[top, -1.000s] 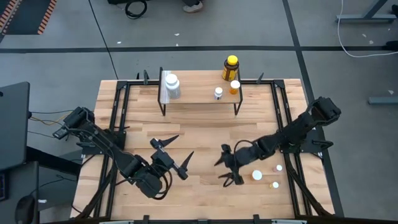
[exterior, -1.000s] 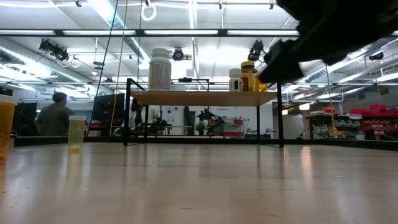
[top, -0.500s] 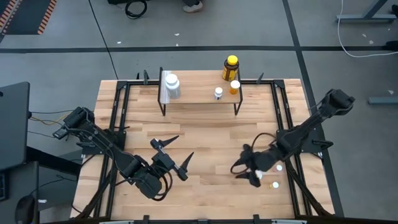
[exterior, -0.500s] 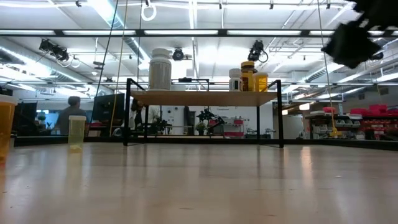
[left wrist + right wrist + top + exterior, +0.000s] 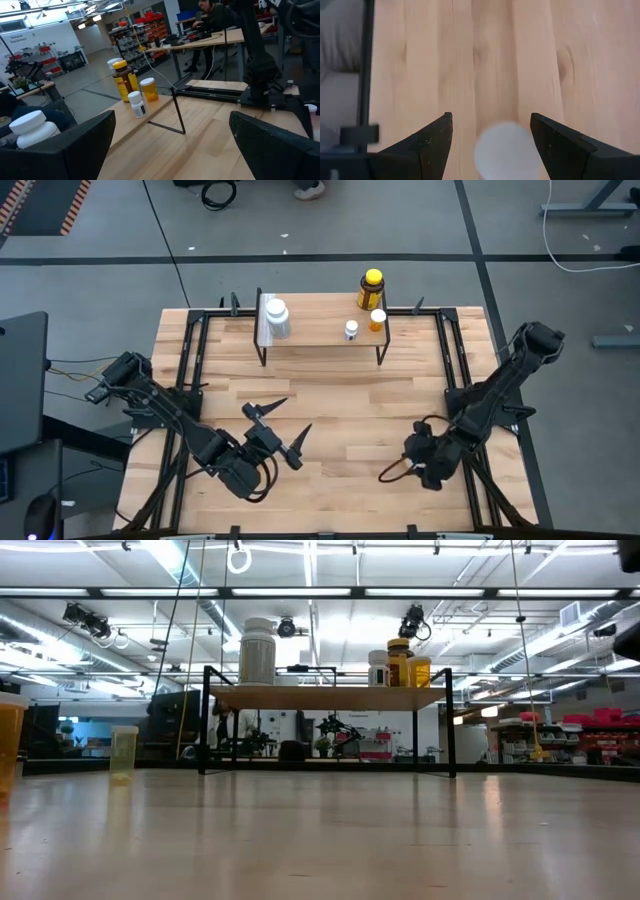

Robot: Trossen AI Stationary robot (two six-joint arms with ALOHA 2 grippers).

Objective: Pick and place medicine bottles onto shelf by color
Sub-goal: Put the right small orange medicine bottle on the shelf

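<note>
Right hand (image 5: 490, 142) hovers spread wide, white-capped bottle (image 5: 504, 150) directly below between its fingers, on bare wooden tabletop (image 5: 470, 60).

- The shelf (image 5: 320, 332) is a small light-wood plank on thin black legs near the table's far edge, with a whitish strip at its left end.
- A large white bottle (image 5: 277, 316) stands upright on that strip.
- Toward the other end stand a dark amber bottle with a yellow cap (image 5: 371, 288), a small orange bottle (image 5: 377, 320) and a small white bottle (image 5: 351, 329) (all upright, close together).
- One white-capped bottle (image 5: 503, 150) stands on the tabletop between the right gripper's fingers (image 5: 431, 142), seen from above.
- In the low view, two yellowish bottles (image 5: 124, 750) stand on the tabletop at the left.
</note>
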